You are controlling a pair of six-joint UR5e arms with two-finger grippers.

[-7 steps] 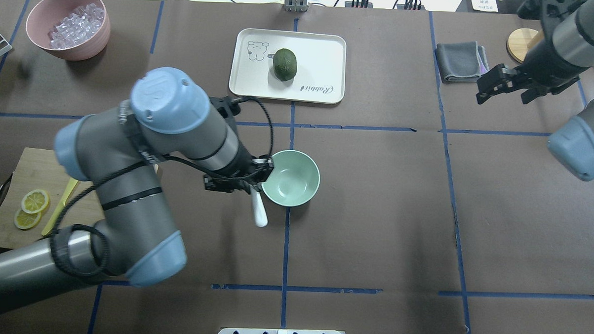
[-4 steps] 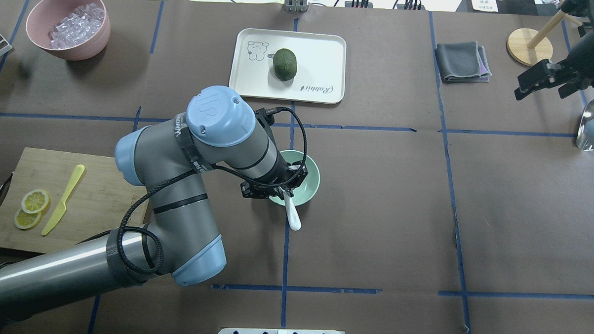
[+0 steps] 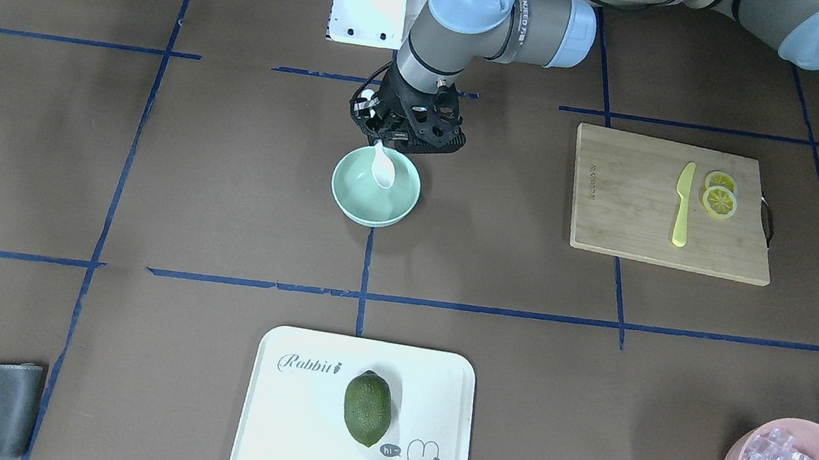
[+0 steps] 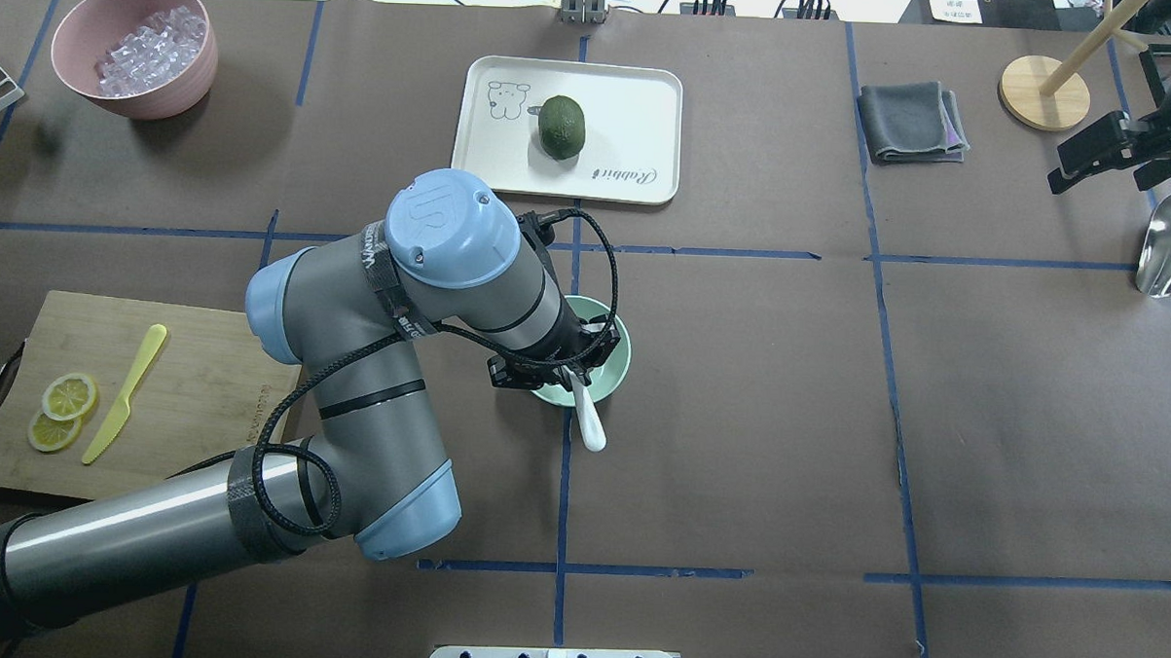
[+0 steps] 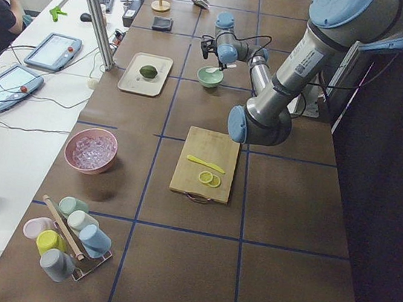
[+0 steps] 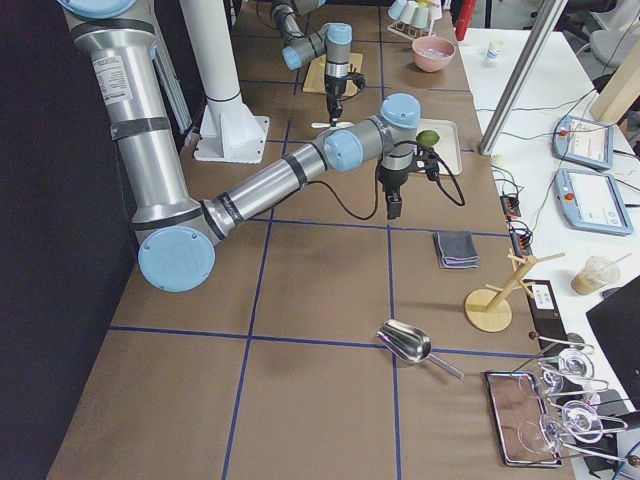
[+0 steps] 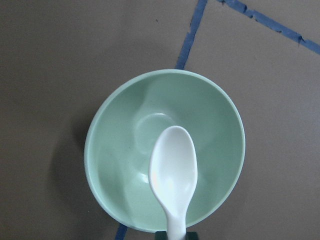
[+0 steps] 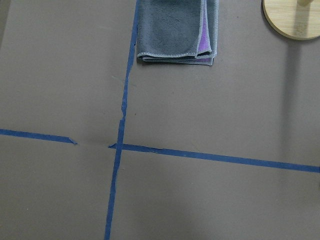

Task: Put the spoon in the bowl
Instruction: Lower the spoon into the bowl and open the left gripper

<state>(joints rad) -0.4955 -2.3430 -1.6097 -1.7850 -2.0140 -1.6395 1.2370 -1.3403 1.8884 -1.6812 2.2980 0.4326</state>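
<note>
Your left gripper (image 3: 378, 141) is closed on the handle end of the spoon (image 7: 172, 170). In the wrist view the white scoop hangs over the inside of the mint-green bowl (image 7: 120, 150), a little right of and below the bowl's centre, with the handle running off the bottom edge of the frame into the jaws. In the front-facing view the scoop sits over the upper part of the bowl, just below the gripper. It looks raised clear of the bowl floor, though you cannot tell the gap from these views.

Treat the spoon as very light, stiff, smooth plastic. The flat handle gives the pads two good faces to pinch, and that is the right place to hold it. The rounded scoop would likely slide out of a pinch. Being so light, it will probably bounce or skate on the smooth bowl if you let go from high up, so go lower before you release. The bowl itself looks light too, so a knock on the rim could push it across the table (image 3: 602, 356).

Your right gripper (image 4: 1103, 164) is at the upper right of the overhead view, well apart from the bowl. It holds nothing and its jaws appear spread.
</note>
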